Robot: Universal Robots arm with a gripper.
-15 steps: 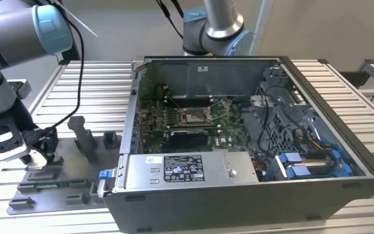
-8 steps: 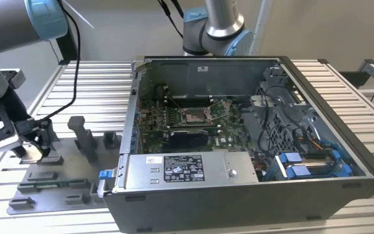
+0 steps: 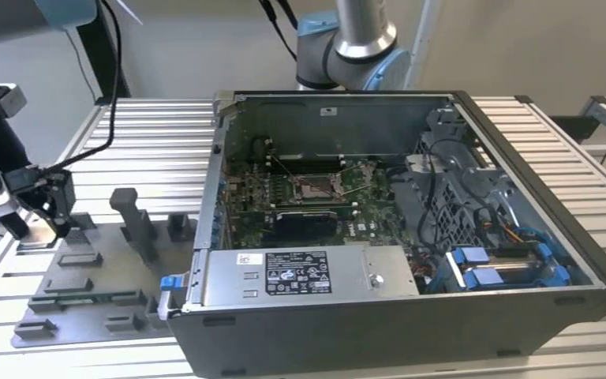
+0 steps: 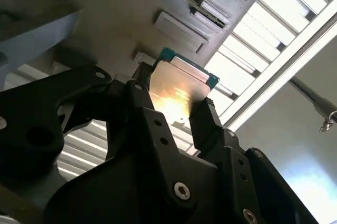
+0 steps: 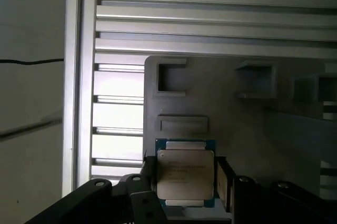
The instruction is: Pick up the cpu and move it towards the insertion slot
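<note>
My fingers (image 5: 150, 175) are clamped on two opposite edges of the cpu (image 5: 185, 174), which leaves its metal top uncovered. The gripper (image 3: 35, 231) holds it over the end of the fixture (image 3: 82, 294) toward the exterior view's left. The slot (image 3: 319, 185) is well apart from the fixture, inside the case (image 3: 387, 316). The cpu is clear of the fixture.

An open computer case (image 3: 387, 335) sits beside a grey fixture plate (image 3: 114, 272) on the slatted table (image 3: 145, 134).

Slatted metal table (image 3: 145, 134) bears grey fixture plate (image 3: 103, 272) and computer case (image 3: 387, 339).
</note>
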